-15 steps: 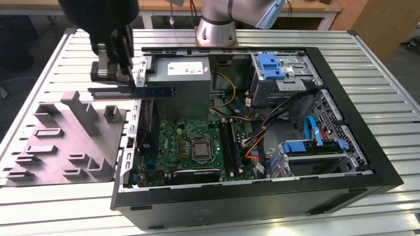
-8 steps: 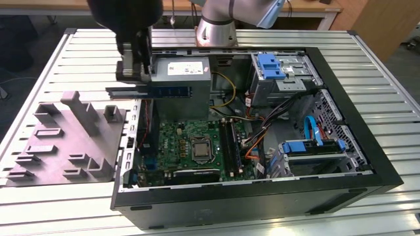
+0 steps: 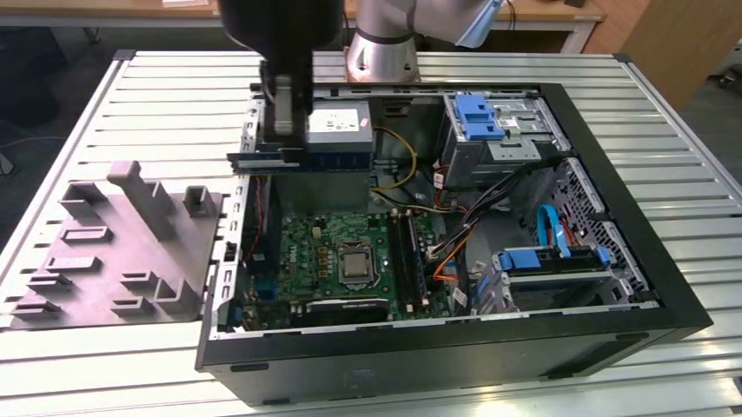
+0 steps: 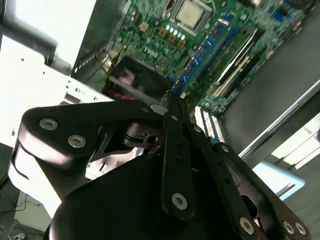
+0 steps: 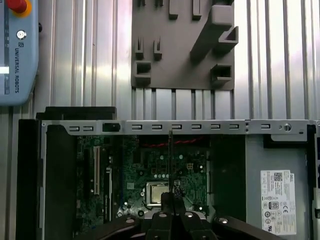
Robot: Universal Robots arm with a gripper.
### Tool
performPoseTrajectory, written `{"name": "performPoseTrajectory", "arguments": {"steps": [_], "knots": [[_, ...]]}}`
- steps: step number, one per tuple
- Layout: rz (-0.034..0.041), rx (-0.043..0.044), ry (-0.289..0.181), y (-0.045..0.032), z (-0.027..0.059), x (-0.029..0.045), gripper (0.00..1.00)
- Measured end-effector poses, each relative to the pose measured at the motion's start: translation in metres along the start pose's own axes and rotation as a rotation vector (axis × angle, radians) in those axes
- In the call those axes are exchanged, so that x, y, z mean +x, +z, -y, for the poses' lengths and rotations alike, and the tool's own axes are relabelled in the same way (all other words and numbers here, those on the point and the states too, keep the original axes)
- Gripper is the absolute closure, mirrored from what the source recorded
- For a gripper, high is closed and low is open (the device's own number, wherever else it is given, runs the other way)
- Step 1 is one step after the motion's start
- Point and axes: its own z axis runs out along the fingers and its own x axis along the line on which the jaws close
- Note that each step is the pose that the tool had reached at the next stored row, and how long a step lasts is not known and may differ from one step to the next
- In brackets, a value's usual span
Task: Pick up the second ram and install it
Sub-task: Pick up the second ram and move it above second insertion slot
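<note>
In the exterior view my gripper hangs over the back left part of the open computer case. It is shut on the second ram, a long thin dark stick held level above the motherboard. The long memory slots lie lower and toward the exterior view's right of the stick. In the second wrist view the gripper pinches the middle of the second ram, which reaches out over the green board. In the first wrist view the second ram shows edge-on above the processor.
A grey moulded fixture with several pockets sits on the slatted table at the exterior view's left of the case. Inside the case are a power supply, blue drive bays, and orange and blue cables. A teach pendant lies beside the fixture.
</note>
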Motion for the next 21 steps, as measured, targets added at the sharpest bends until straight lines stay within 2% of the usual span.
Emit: {"name": "performPoseTrajectory", "arguments": {"steps": [5,12,17,21], "knots": [[0.0019,-0.0001,0.0,-0.0009,0.0191,-0.0004,0.88],[0.0167,-0.0003,-0.001,-0.0011,0.0404,-0.0007,0.88],[0.0183,-0.0004,-0.001,0.0038,0.0529,-0.0006,0.88],[0.0183,-0.0006,-0.001,0.0086,0.059,-0.0006,0.88]]}}
